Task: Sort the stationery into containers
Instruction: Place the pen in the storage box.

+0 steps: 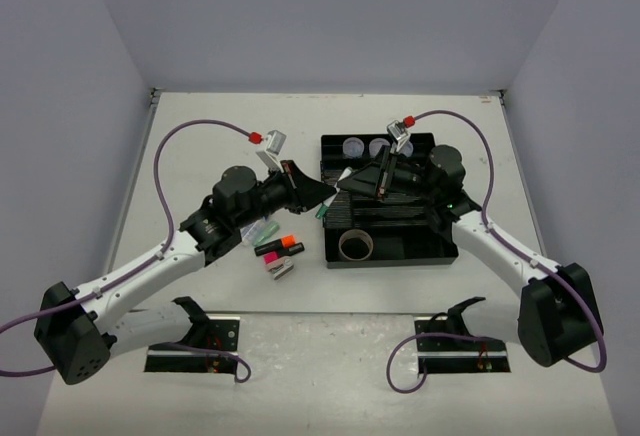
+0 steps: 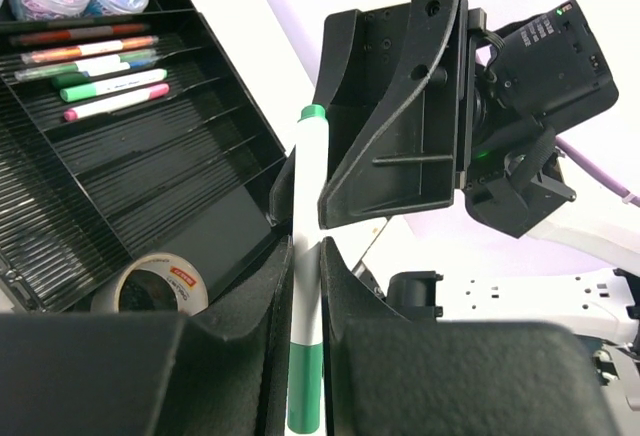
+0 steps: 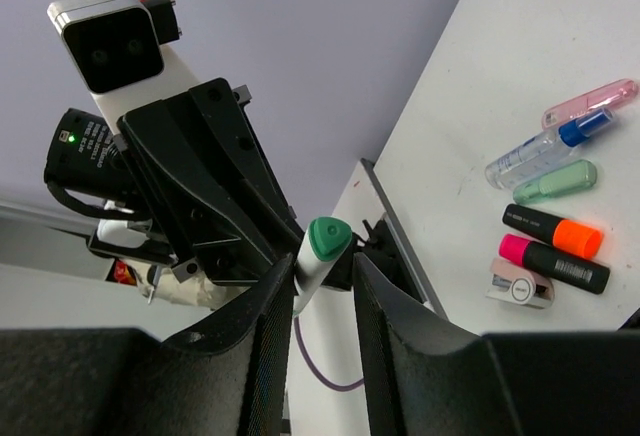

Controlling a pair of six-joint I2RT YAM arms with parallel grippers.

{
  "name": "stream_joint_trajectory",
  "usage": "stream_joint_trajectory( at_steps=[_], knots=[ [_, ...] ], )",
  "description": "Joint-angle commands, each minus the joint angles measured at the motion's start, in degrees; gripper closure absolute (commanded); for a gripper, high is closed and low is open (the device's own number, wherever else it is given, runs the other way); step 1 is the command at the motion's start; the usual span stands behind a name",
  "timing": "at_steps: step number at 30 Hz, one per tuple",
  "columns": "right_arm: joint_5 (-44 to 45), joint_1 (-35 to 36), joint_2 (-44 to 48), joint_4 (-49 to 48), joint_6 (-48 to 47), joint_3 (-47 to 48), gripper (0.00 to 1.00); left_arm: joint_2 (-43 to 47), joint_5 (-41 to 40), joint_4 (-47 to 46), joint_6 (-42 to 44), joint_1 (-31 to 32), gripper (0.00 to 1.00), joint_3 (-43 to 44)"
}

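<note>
Handover in hand: left tool [image 2: 305, 218] has pinched one green-capped pen [image 2: 308, 171] and right tool is closing on it at the organiser tray [image 1: 400, 261] edge, the left apparently due to release next.

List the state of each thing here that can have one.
left end effector: shut on green-capped pen
right end effector: around pen's tail end, still closing
green-capped pen: capped, held aloft
tape roll: lying flat in organiser tray
orange highlighter: capped, lying on table
organiser tray: partly filled
</note>
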State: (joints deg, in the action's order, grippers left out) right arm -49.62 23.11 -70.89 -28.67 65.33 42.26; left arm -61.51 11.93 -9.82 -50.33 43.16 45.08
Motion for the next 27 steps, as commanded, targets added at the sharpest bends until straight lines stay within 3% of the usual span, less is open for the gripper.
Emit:
stream_joint_trajectory(
  at_steps=[1, 6, 9, 12, 13, 16, 17, 19, 21, 25, 27],
  knots=[
    [1.6, -0.3, 0.0, 0.4, -1.4, 3.4, 0.68, -0.3, 2.5, -5.1, -1.1, 0.3, 1.0, -0.8],
    [1.8, -0.3, 0.0, 0.7, -1.3, 4.0, 0.72, -0.4, 2.9, -5.9, -1.2, 0.3, 1.0, -0.8],
    [1.3, -0.2, 0.1, 0.0, -0.8, 3.7, 0.93, -0.4, 2.3, -5.6, -1.1, 0.3, 1.0, -0.4],
    [1.7, -0.2, 0.4, 1.0, -1.1, 3.5, 1.0, -0.2, 1.0, -4.3, -0.7, 0.3, 0.99, 0.0],
    [2.1, -0.4, 0.5, 1.6, -1.3, 3.5, 1.0, 0.1, 0.2, -3.6, -0.7, 0.3, 0.9, 0.3],
    [2.7, -2.0, -0.1, 2.0, -0.8, 3.0, 1.0, 1.9, -3.8, 0.5, 0.4, 0.3, 0.18, 0.6],
    [3.3, -3.5, -0.4, 2.7, -0.7, 2.7, 1.0, 2.6, -5.0, 2.1, 0.7, 0.3, 0.08, 1.2],
    [5.5, -6.9, -1.0, 5.5, -0.6, 1.9, 1.0, 4.1, -11.8, 12.1, 1.2, 0.3, 0.0, 2.7],
    [11.9, -12.4, -1.3, 11.0, -1.3, 0.9, 1.0, 6.9, -21.7, 22.3, 0.8, 0.2, 0.0, 4.8],
    [24.6, -19.3, -1.9, 17.5, -1.9, 0.3, 1.0, 13.2, -29.8, 29.9, 1.0, 0.2, 0.0, 5.3],
    [36.2, -21.3, -3.2, 22.2, -0.7, 0.8, 1.0, 19.4, -32.7, 33.7, 2.6, 0.3, 0.0, 5.3]
  ],
)
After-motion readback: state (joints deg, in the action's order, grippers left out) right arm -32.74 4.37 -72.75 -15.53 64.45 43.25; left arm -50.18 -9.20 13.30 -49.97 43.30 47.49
